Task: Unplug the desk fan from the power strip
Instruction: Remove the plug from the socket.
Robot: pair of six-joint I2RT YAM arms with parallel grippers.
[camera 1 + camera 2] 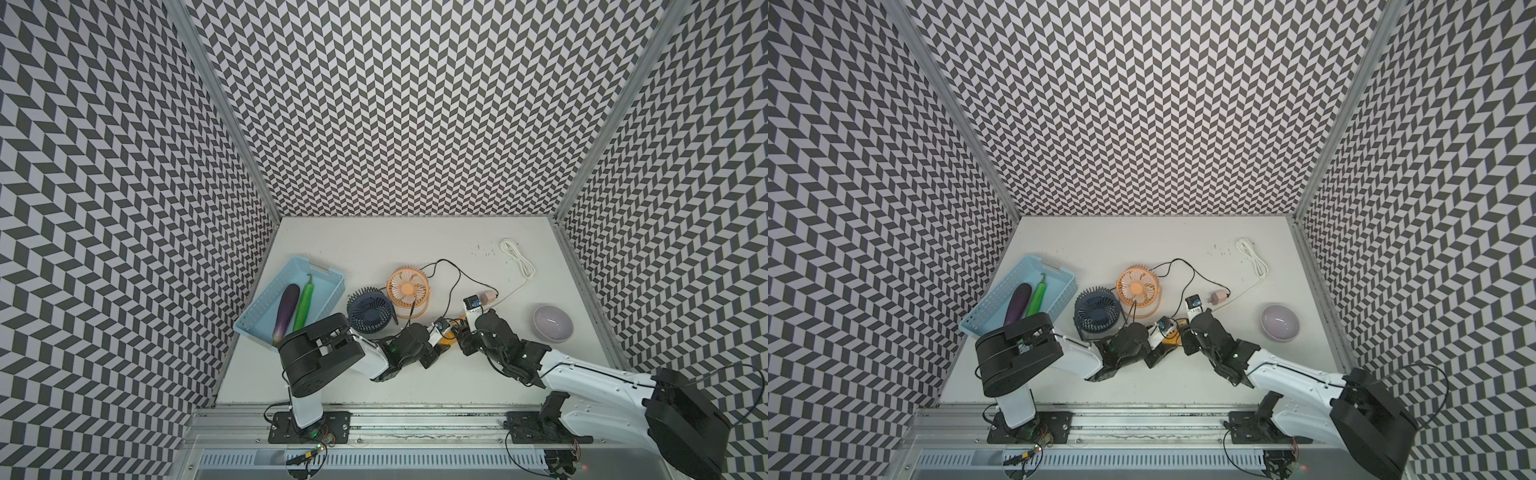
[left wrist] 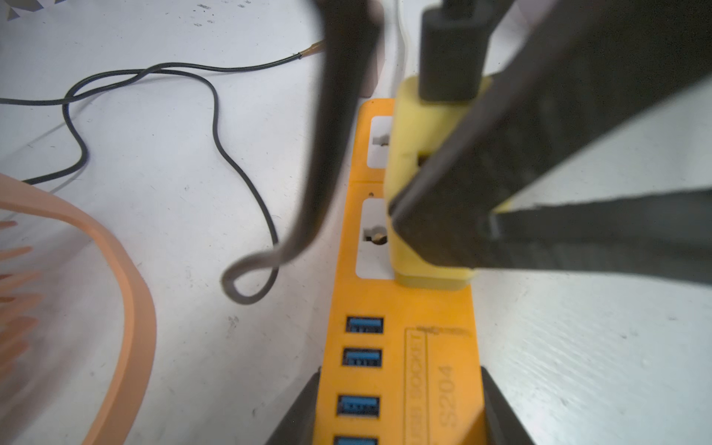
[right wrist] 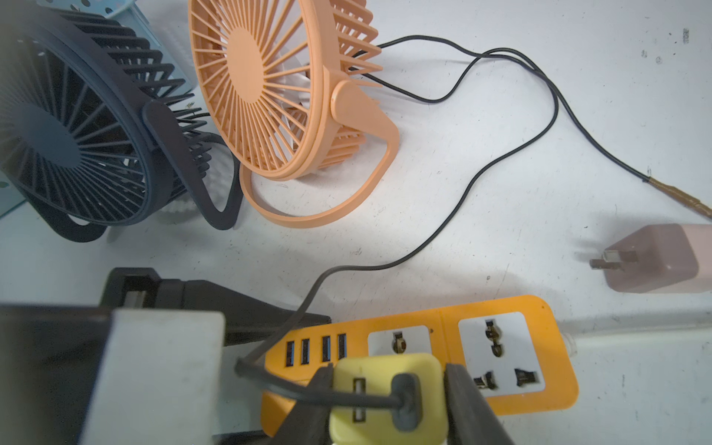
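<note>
Power strip (image 2: 400,346), orange-yellow, flat on table (image 1: 415,241) between the two arms; two white-faced sockets, row of blue USB ports, white cord (image 1: 517,257) trailing toward far right corner and ending in a loose coil. Left tool (image 2: 400,412) closed narrow on USB end of strip, one finger against each long side. Right tool (image 3: 389,402) clamped on yellow adapter (image 3: 385,366), one finger pressed to each flank. Adapter standing over socket nearer USB row; fully seated or partly lifted, cannot tell. Black USB plug (image 3: 406,400) in adapter's face, thin black cable (image 2: 246,181) running off across table toward fans; which fan, cannot tell. Orange fan (image 1: 408,287) and navy fan (image 1: 370,311) upright, side by side, just beyond left arm. Pink adapter (image 3: 666,258) loose on table near strip's cord end, prongs bare. Blue basket (image 1: 309,264) at left, eggplant (image 1: 286,309) and long green vegetable (image 1: 304,305) inside. Lilac bowl (image 1: 552,322) at right, well apart from strip.
</note>
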